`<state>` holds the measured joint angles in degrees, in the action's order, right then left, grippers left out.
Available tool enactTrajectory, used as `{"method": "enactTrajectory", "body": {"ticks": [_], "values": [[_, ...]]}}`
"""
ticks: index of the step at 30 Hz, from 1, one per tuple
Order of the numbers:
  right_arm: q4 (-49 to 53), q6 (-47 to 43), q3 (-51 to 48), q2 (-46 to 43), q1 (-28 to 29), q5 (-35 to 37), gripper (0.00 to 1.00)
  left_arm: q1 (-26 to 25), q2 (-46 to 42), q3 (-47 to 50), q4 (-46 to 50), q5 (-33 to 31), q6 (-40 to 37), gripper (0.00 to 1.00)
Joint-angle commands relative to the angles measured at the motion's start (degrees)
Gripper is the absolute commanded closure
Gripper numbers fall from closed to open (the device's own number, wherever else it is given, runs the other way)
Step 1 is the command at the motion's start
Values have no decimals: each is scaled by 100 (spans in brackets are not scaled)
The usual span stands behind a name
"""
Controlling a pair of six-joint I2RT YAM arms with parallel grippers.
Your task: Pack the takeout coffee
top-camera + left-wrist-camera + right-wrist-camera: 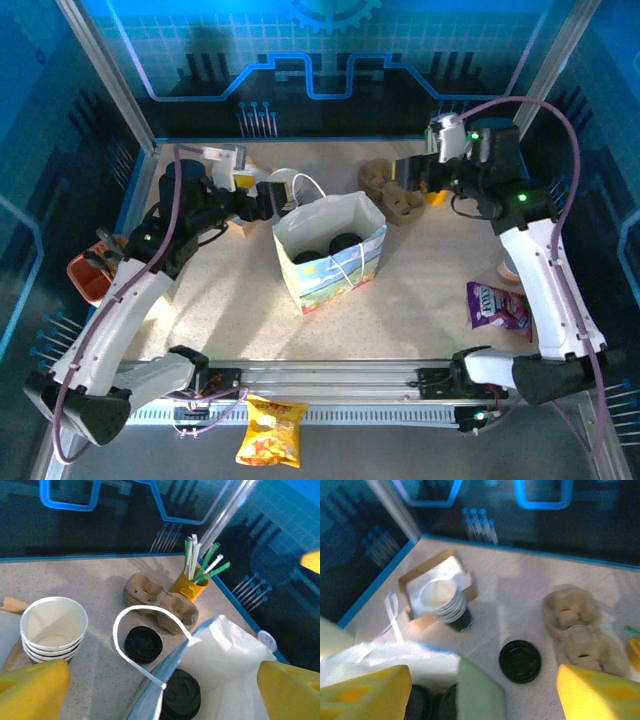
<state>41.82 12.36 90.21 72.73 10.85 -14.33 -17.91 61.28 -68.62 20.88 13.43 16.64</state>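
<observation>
Yellow snack packet [272, 430] nearest, at near edge. Paper bag [330, 275] mid-scene, upright, mouth open. Takeout coffee [346, 243] inside the bag, black lid up. Second dark round beside it, possibly another lidded cup. Left gripper [265, 200] just left of the bag's rim, fingers spread wide, empty. Right gripper [405, 175] far right, by cardboard cup carriers [392, 195], fingers spread wide, empty.
</observation>
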Motion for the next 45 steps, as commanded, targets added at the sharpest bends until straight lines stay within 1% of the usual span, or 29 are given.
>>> {"method": "enactTrajectory", "body": {"ticks": [1,4,6,8,12,17,20,22,25,27,32,37,45], "values": [[-474,665,-234,341,-689,-29,22,236,166,25,-188,236,649,3],[-710,947,-279,717,-1273,222,25,262,292,-80,-96,425,680,3],[-797,892,-195,1032,-1429,609,29,263,298,-90,-94,526,707,4],[-783,757,-34,1402,-1454,836,30,265,275,-49,-107,579,728,4],[-601,579,373,2140,-1403,686,31,262,268,-5,-70,716,653,4],[-551,282,619,2652,-1170,818,23,264,323,-28,-41,957,596,4],[-523,215,744,2916,-1086,933,24,269,350,-13,-121,1018,608,4],[-382,154,899,3114,-1035,1076,27,267,380,-3,-171,1042,628,4],[-245,77,1074,3339,-988,1240,34,263,437,-24,-216,1122,656,5],[-208,47,1132,3426,-960,1228,38,264,452,-22,-225,1135,661,5],[-52,12,1293,3615,-920,1263,39,262,492,-23,-234,1153,620,5],[45,-58,1305,3643,-884,1417,46,262,484,67,-281,1156,586,5],[98,-144,1210,3591,-879,1597,61,268,491,181,-372,1170,549,5]]}}
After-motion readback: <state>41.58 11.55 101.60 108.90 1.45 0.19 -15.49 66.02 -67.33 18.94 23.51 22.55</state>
